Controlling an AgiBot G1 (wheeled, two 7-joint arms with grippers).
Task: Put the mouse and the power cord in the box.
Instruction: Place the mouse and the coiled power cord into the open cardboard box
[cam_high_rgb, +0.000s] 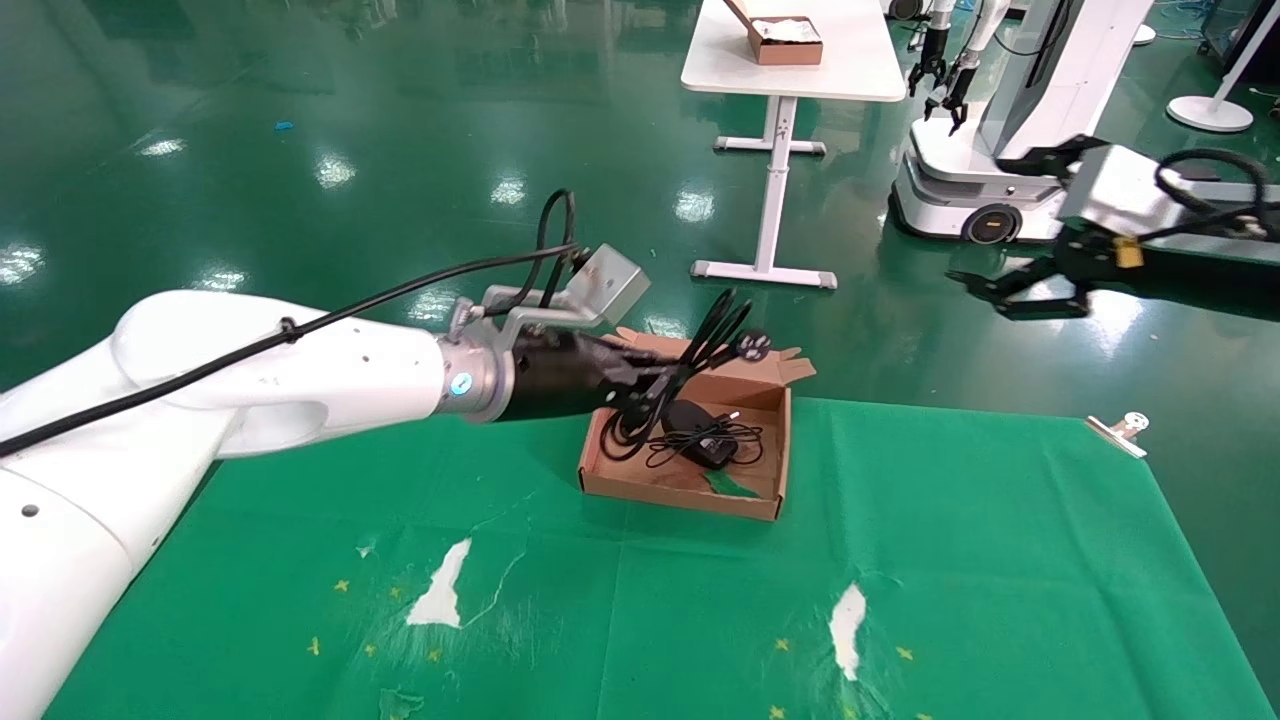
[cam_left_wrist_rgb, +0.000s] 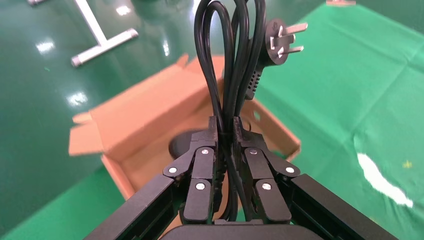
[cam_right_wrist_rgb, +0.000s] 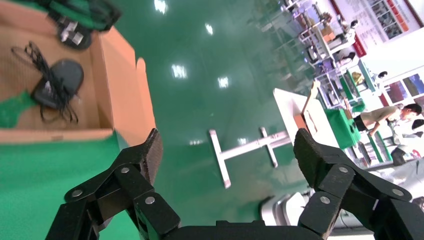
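The brown box (cam_high_rgb: 680, 492) stands open on the green cloth, flap lid folded back. Inside lies the black mouse (cam_high_rgb: 688, 420) with its thin cable bunched beside it, and a green scrap (cam_high_rgb: 730, 485). My left gripper (cam_high_rgb: 650, 385) hovers over the box's left end, shut on the looped power cord (cam_high_rgb: 705, 340). In the left wrist view the power cord (cam_left_wrist_rgb: 225, 60) rises from the left gripper (cam_left_wrist_rgb: 227, 135), its plug (cam_left_wrist_rgb: 280, 37) at the top, with the box (cam_left_wrist_rgb: 145, 110) below. My right gripper (cam_high_rgb: 985, 290) hangs open beyond the table's far right, and the right gripper (cam_right_wrist_rgb: 227, 150) holds nothing.
A white table (cam_high_rgb: 800, 75) with a small brown box (cam_high_rgb: 785, 40) stands behind, next to another robot (cam_high_rgb: 1000, 120). A metal clip (cam_high_rgb: 1120, 430) sits at the cloth's right corner. White torn patches (cam_high_rgb: 440, 585) mark the cloth's front.
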